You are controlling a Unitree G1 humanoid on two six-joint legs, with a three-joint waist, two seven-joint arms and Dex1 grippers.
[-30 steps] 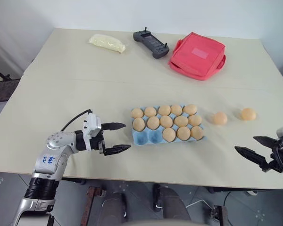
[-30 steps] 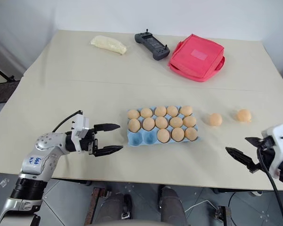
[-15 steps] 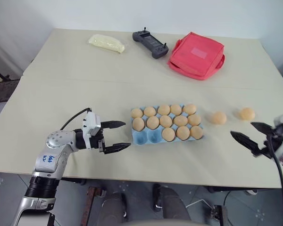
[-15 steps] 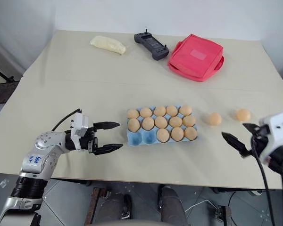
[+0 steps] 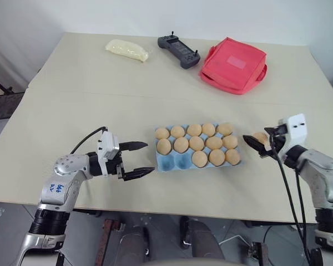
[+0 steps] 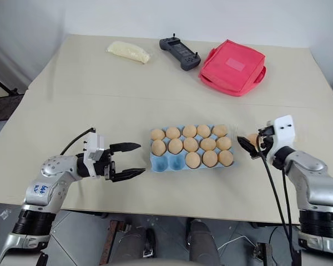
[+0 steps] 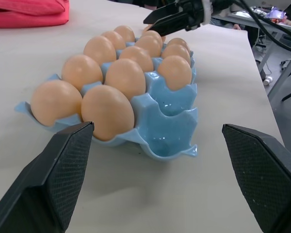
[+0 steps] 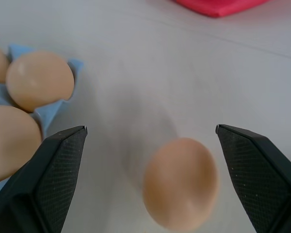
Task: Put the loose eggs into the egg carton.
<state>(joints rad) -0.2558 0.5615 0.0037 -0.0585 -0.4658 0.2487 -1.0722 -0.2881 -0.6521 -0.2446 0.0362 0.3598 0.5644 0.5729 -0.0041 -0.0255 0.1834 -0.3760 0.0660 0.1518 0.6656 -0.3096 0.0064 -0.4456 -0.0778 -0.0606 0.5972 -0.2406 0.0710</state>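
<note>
Reaching in from the near right edge since a second ago, the right gripper (image 8: 148,141) now has the nearer loose egg (image 8: 180,183) between its wide-spread jaws, not yet touching it; the left gripper (image 5: 137,160) has kept its place just beside the egg carton's (image 5: 172,161) left end, jaws also wide and empty. That egg lies on the tabletop (image 5: 100,105) just beside the carton's right end, partly hidden behind the right gripper in the head views; a second loose egg seen earlier farther right is now hidden behind the arm. The carton, light blue, sits near the front middle of the tabletop with thirteen eggs seated and two empty cups (image 7: 169,102) at its near-left corner. Each egg looks light, rigid, smooth and brittle, likely to roll or slip if nudged, so I judge the safest hold is across its widest middle with gentle closure, both pads meeting it evenly. Farther back lie a red padded bag (image 5: 233,65), a dark handheld controller (image 5: 178,51) and a pale soft packet (image 5: 126,50), all well apart from the work
</note>
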